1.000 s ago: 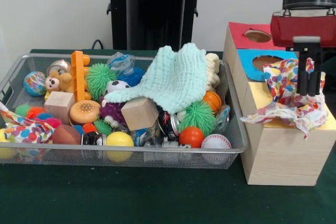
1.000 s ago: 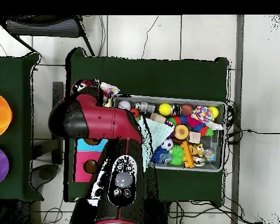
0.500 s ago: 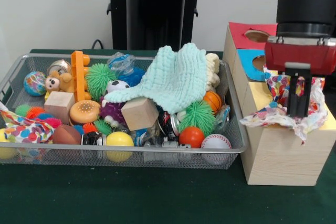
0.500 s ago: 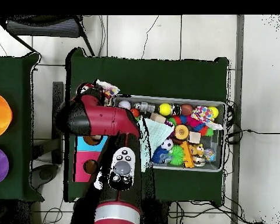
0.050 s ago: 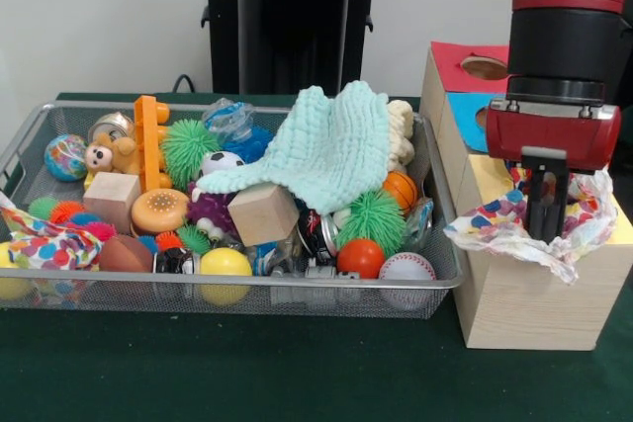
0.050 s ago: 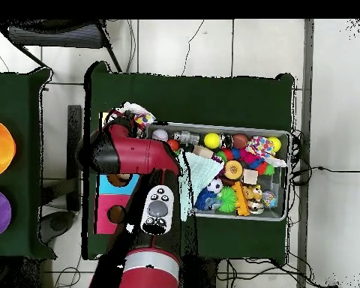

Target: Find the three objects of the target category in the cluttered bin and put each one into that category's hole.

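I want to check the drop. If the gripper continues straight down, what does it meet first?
The gripper points down at a slant, sunk into the colourful dotted cloth on the yellow top of the wooden box. It probably meets that cloth first; whether a hole lies beneath is hidden.

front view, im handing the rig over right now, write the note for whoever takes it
Gripper: pushed down into the colourful spotted cloth over the yellow section of the wooden box; it is shut.
Cloth: most of it lies spread over the yellow top and its front edge, not yet through the hole.
Bin: a mint knitted cloth lies on the toys, and another spotted cloth hangs at the left end.
Left: finish pushing this cloth in, then fetch those two.
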### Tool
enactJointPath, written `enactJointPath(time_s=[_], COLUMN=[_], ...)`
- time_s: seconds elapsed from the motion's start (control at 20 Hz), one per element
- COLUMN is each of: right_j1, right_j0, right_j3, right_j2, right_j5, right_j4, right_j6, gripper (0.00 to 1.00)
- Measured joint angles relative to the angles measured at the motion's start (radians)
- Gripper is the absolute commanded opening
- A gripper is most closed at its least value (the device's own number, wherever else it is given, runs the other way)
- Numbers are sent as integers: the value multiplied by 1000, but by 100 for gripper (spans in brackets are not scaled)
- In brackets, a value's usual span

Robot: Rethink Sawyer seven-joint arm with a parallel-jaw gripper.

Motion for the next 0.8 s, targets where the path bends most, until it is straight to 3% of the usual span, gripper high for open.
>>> enactJointPath(time_s=[0.4,0.8], right_j1=[-3,-25], right_j0=[-15,-49], right_j3=[0,2], right_j2=[15,46], right_j5=[7,111], right_j4=[0,0], right_j6=[0,0], gripper=[0,0])
